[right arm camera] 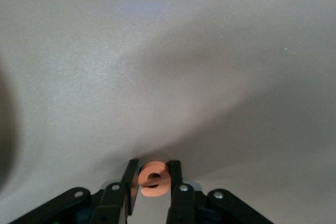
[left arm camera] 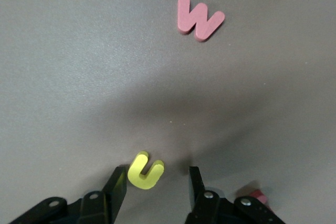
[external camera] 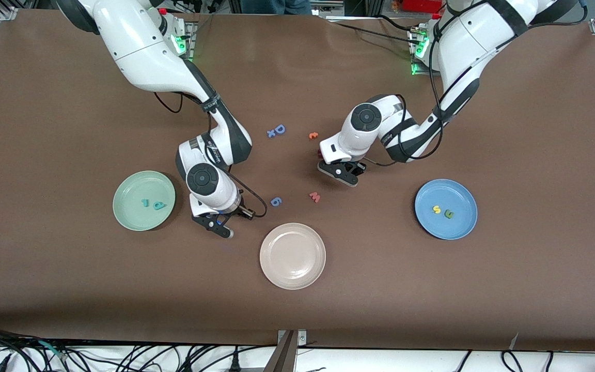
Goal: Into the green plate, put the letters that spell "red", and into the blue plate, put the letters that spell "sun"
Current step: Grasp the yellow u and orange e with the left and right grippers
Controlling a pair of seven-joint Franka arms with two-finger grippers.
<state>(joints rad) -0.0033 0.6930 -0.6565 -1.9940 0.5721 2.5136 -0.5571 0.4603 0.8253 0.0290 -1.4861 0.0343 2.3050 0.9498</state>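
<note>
Orange foam sits between my right gripper's (right arm camera: 153,178) fingers: the round "e" (right arm camera: 154,177) is pinched at its sides, both pads against it, its face turned up toward the wrist camera and its slit running crosswise between the pads. From the front, the right gripper (external camera: 214,223) is down low at the brown table (external camera: 432,289), just beside the green plate (external camera: 132,219), on the side toward the beige-white plate (external camera: 292,256). On the green plate lie the teal "r" (external camera: 145,203) and the teal "d" (external camera: 158,205), side by side.

My left gripper (left arm camera: 157,182) stands narrow but with a gap, its fingers either side of the yellow arch-shaped letter (left arm camera: 145,170). That letter lies flat, its open end pointing away from the wrist and tilted a little, its long axis running roughly out along the fingers' reach. One finger (left arm camera: 116,182) looks to be at its edge; the other (left arm camera: 196,182) stands apart from it, so I cannot call it gripped. Farther out from the fingertips lies the pink "w" (left arm camera: 199,17), well apart. In the front view the left gripper (external camera: 340,173) is low over the table, above the yellow letter.

On the blue plate (external camera: 460,227) lie the yellow "s" (external camera: 436,209) and the green arch letter (external camera: 449,214), close together
</note>
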